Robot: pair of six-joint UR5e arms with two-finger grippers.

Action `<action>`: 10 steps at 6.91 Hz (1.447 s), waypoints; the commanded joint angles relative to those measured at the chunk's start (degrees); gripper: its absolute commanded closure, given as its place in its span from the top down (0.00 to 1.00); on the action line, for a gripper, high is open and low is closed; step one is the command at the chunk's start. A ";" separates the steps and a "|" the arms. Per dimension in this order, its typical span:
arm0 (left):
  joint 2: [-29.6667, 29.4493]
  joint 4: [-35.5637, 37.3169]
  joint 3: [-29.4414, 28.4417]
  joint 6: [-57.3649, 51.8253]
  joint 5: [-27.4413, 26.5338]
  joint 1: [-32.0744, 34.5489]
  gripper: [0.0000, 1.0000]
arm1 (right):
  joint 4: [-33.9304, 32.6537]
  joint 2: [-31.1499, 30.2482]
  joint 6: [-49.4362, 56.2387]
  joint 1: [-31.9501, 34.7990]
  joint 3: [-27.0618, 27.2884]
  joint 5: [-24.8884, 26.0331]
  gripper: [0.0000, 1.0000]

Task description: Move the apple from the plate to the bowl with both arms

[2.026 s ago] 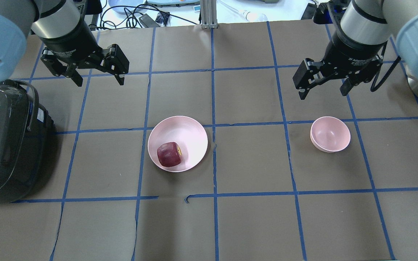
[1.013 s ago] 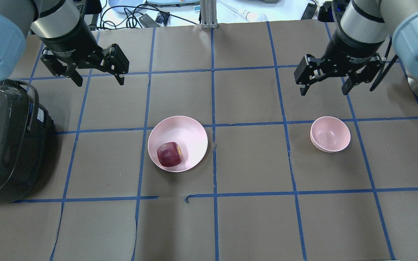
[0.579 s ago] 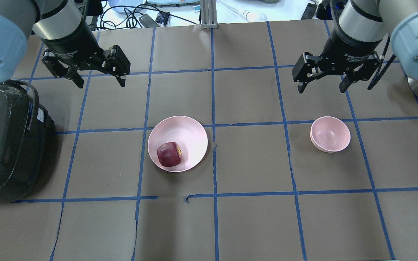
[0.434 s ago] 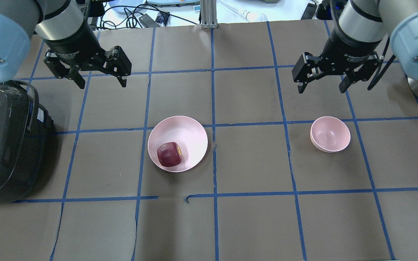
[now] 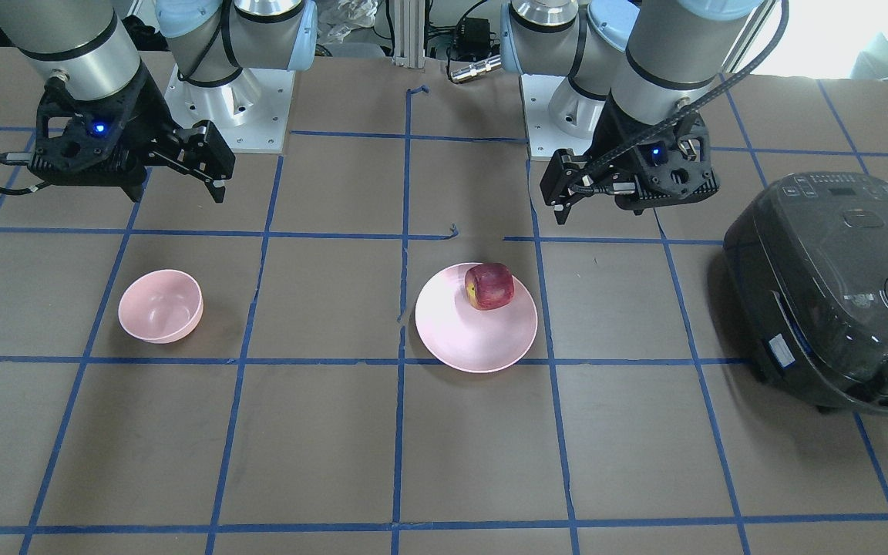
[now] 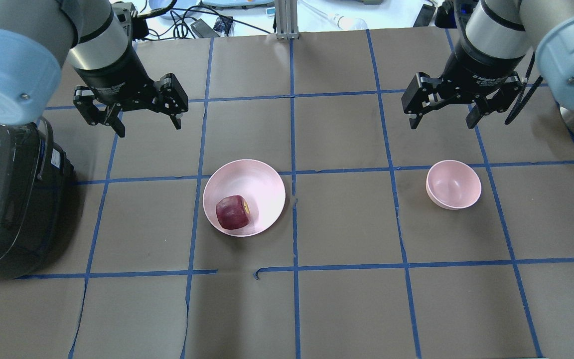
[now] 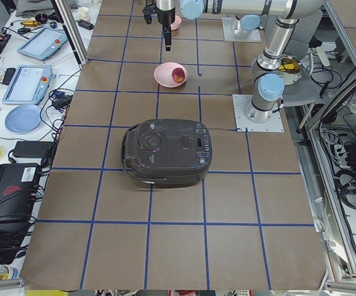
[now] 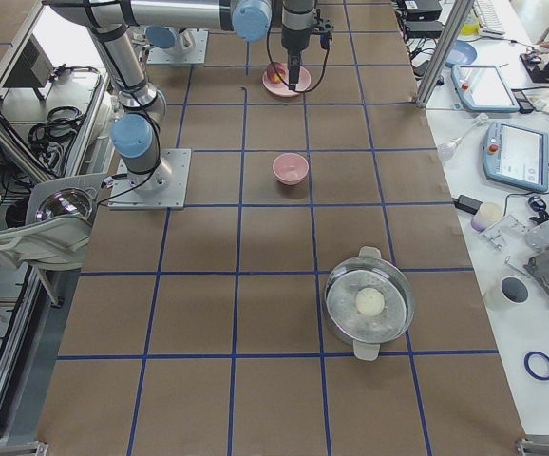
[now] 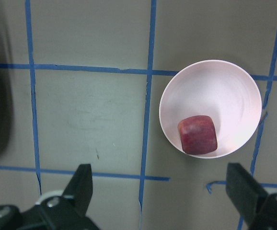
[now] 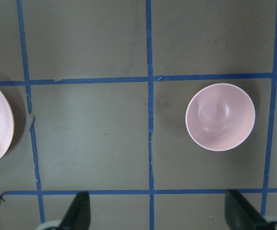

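The dark red apple [image 6: 233, 212] lies on the near left part of the pale pink plate [image 6: 262, 184]; both also show in the front view, apple [image 5: 489, 286] on plate [image 5: 467, 339], and in the left wrist view, apple [image 9: 197, 134] on plate [image 9: 215, 96]. The small pink bowl [image 6: 453, 184] stands empty to the right, also in the front view [image 5: 160, 306] and right wrist view [image 10: 220, 117]. My left gripper [image 6: 148, 125] is open, high above the table, back left of the plate. My right gripper [image 6: 441, 119] is open, behind and above the bowl.
A black rice cooker [image 6: 8, 194] stands on the left part of the table, also in the front view [image 5: 837, 285]. A steel pot [image 8: 369, 304] with a white ball stands far to the robot's right. Blue tape lines grid the brown table.
My left gripper has come down slightly, still open. My right gripper has shifted slightly and stays open. Apple, plate and bowl have not moved.
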State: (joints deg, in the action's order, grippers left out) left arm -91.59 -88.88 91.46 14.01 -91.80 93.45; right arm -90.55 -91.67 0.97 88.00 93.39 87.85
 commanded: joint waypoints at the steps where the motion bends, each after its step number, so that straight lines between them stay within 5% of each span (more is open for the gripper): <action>1: -0.25 3.33 5.90 7.25 0.13 4.17 1.00 | -0.07 0.00 0.00 0.07 -0.05 0.04 1.00; 5: -5.85 29.17 24.26 8.83 6.00 4.54 1.00 | -0.16 0.00 0.00 0.07 -0.05 0.13 1.00; 9: -10.70 32.79 24.38 8.22 7.86 4.89 1.00 | -2.51 3.23 0.79 -1.06 0.22 1.87 1.00; 10: -11.41 34.46 24.64 7.96 8.38 5.42 1.00 | -3.23 4.91 1.14 -6.64 0.91 2.76 1.00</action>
State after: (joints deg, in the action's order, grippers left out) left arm -102.02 -56.24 115.92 22.11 -84.03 98.45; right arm -92.56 -88.81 1.73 85.86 93.75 89.46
